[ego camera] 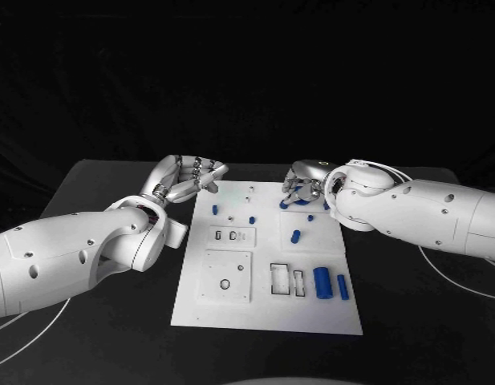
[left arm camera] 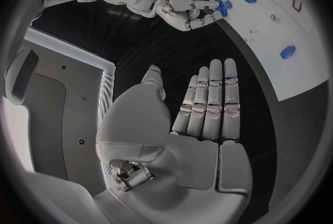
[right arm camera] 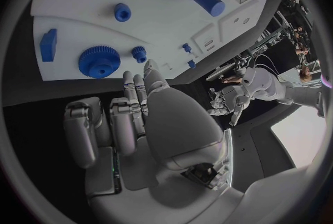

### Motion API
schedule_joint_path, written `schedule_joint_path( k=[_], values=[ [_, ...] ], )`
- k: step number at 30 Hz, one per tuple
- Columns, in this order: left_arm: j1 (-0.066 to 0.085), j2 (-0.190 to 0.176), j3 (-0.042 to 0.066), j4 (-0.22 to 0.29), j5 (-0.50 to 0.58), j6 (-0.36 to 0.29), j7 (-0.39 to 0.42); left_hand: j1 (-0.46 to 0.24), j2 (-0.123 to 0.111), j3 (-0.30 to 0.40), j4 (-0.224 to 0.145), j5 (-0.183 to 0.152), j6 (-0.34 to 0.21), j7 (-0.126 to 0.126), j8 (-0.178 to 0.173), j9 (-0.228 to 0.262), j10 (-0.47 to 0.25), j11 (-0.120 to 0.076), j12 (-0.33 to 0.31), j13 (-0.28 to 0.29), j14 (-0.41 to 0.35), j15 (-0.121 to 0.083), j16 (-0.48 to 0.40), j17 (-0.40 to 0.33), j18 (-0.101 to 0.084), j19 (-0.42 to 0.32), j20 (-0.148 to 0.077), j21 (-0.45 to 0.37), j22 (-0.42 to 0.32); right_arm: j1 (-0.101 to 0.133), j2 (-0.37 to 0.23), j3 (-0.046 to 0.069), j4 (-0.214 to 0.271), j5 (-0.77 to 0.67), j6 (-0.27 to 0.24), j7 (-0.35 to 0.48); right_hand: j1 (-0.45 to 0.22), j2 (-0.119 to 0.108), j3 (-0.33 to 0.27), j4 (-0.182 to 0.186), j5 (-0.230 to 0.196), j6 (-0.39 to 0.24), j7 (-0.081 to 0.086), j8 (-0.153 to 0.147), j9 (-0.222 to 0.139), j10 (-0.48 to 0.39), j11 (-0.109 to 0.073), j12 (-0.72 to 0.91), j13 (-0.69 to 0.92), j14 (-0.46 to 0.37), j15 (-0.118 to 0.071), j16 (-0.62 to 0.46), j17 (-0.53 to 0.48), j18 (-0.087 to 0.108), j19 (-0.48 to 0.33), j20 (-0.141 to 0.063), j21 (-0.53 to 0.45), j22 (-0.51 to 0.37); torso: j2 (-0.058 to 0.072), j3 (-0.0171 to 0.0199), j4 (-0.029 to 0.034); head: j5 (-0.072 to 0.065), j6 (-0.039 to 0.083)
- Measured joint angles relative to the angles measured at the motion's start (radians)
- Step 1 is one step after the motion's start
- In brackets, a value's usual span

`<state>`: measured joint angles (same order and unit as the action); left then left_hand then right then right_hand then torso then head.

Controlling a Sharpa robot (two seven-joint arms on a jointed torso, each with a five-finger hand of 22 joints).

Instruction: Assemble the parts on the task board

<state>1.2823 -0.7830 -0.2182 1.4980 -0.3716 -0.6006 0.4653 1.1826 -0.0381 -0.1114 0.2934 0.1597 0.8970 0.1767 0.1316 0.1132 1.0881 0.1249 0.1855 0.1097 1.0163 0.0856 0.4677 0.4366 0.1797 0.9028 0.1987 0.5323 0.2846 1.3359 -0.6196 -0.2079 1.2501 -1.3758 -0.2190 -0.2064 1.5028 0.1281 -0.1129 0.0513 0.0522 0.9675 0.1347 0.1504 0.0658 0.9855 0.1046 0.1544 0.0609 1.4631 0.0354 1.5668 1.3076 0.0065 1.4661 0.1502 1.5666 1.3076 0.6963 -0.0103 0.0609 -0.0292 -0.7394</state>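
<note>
The left hand (ego camera: 189,176) hovers just off the far left corner of the task board (ego camera: 268,313), holding nothing; in the left wrist view its fingers (left arm camera: 208,101) lie straight and side by side over the black table (ego camera: 108,180), the thumb set apart. The right hand (ego camera: 302,186) is at the far right end of the board, its fingers curled down close over the blue parts there; whether they actually pinch anything cannot be told, though the right wrist view shows the palm empty, with fingers (right arm camera: 132,107) bent in beside each other. Just beyond those fingertips lie a large blue gear (right arm camera: 96,61) and a small blue gear (right arm camera: 139,53), with a blue block (right arm camera: 48,44) at the board's edge, a short blue bushing (right arm camera: 122,11) and a blue cylinder (right arm camera: 205,0) farther along. In the head view two blue cylinders (ego camera: 330,283) lie side by side near the board's near right corner, next to rectangular slots (ego camera: 281,277).
</note>
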Motion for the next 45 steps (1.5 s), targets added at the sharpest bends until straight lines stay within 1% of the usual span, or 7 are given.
schedule_joint_path(
  k=[6,14,17,24,33,40,45],
  values=[
    [0.000,-0.004,0.000,0.000,0.000,0.000,0.000,0.000,0.000,0.000,0.000,0.000,0.000,0.000,0.000,0.000,0.000,0.000,0.000,0.000,0.000,0.000,0.000,-0.001,0.000,0.000,0.000,0.000,-0.001,-0.004,0.009,0.000,-0.005,-0.007,0.022,-0.014,-0.008,-0.008,-0.005,0.005,0.000,0.001,0.001,-0.006,0.000,0.000,0.000,-0.006,0.000,0.004,-0.004,0.000,0.000,0.000,0.000,0.000,0.000,0.000,-0.001,-0.0001,-0.0006,0.000,-0.005],
    [0.001,-0.008,0.000,0.000,0.001,0.000,0.001,0.000,0.000,0.000,0.000,0.000,0.000,0.000,0.000,0.000,0.000,0.000,0.000,0.001,-0.004,0.004,-0.004,-0.002,0.000,-0.004,0.004,-0.006,-0.003,-0.010,0.023,0.000,-0.014,-0.011,0.046,-0.032,-0.008,-0.008,-0.007,0.007,0.000,-0.002,0.005,-0.018,0.000,0.004,-0.004,-0.012,0.000,0.004,-0.004,0.000,0.000,0.000,0.000,-0.008,0.000,0.000,-0.002,0.0006,-0.0016,-0.001,-0.012],
    [0.002,-0.009,0.000,0.001,0.001,0.000,0.001,-0.002,0.002,0.000,0.000,0.000,0.000,0.000,0.000,0.000,0.000,0.000,0.000,0.002,-0.011,0.004,-0.006,-0.004,0.000,-0.006,0.006,-0.012,-0.006,-0.013,0.029,0.000,-0.019,-0.015,0.053,-0.045,-0.007,-0.007,-0.001,0.007,0.000,-0.002,0.005,-0.023,0.000,0.007,0.000,-0.012,0.000,0.004,-0.004,0.000,0.000,0.000,0.000,-0.008,0.000,0.000,-0.002,0.0005,-0.0013,-0.003,-0.015],
    [0.004,-0.012,0.000,0.001,0.001,0.000,0.002,-0.004,0.004,0.000,0.000,0.000,0.000,0.000,0.000,0.001,0.000,0.000,0.000,0.003,-0.011,0.003,-0.011,-0.005,0.000,-0.007,0.007,-0.012,-0.007,-0.022,0.043,0.000,-0.027,-0.024,0.057,-0.068,0.008,0.008,0.007,0.006,0.000,-0.002,0.005,-0.029,0.000,0.018,-0.003,-0.017,0.000,0.004,-0.004,0.000,0.000,0.000,0.000,-0.008,0.000,0.000,-0.002,0.0005,-0.0025,-0.003,-0.018],
    [0.006,-0.013,0.000,0.002,0.001,0.000,0.002,0.000,0.008,0.000,0.000,0.000,0.000,0.000,0.000,0.001,-0.004,0.004,0.000,0.004,-0.018,0.003,-0.015,-0.007,0.000,-0.007,0.007,-0.018,-0.010,-0.026,0.050,0.001,-0.030,-0.033,0.055,-0.082,0.019,0.019,0.020,0.011,0.000,-0.002,0.005,-0.035,0.000,0.034,-0.005,-0.021,0.000,0.004,-0.011,0.000,0.000,0.000,0.000,-0.008,0.000,0.001,-0.004,0.0006,-0.0007,-0.002,-0.023],
    [0.007,-0.015,0.000,0.002,0.001,0.000,0.002,0.000,0.008,-0.005,0.000,0.000,0.000,0.000,0.000,0.002,-0.004,0.004,0.000,0.004,-0.021,0.007,-0.015,-0.008,0.000,-0.014,0.007,-0.023,-0.011,-0.027,0.054,0.001,-0.032,-0.036,0.053,-0.088,0.021,0.022,0.026,0.013,0.000,-0.002,0.005,-0.039,0.001,0.049,-0.009,-0.025,0.000,0.003,-0.011,0.000,0.000,0.000,-0.001,-0.013,0.000,0.000,-0.005,0.0006,-0.0007,0.001,-0.026],
    [0.007,-0.015,0.000,0.002,0.001,0.000,0.001,0.000,0.008,-0.005,0.000,0.000,0.000,0.000,0.000,0.002,-0.004,0.004,0.000,0.005,-0.021,0.007,-0.019,-0.009,0.000,-0.014,0.007,-0.023,-0.012,-0.027,0.057,0.001,-0.033,-0.039,0.055,-0.098,0.037,0.037,0.041,0.012,0.000,0.019,-0.005,-0.039,0.004,0.070,-0.016,-0.031,-0.001,0.004,-0.018,0.000,0.000,0.000,0.000,-0.015,0.000,0.000,-0.006,0.0006,-0.0006,0.001,-0.028]
  ],
)
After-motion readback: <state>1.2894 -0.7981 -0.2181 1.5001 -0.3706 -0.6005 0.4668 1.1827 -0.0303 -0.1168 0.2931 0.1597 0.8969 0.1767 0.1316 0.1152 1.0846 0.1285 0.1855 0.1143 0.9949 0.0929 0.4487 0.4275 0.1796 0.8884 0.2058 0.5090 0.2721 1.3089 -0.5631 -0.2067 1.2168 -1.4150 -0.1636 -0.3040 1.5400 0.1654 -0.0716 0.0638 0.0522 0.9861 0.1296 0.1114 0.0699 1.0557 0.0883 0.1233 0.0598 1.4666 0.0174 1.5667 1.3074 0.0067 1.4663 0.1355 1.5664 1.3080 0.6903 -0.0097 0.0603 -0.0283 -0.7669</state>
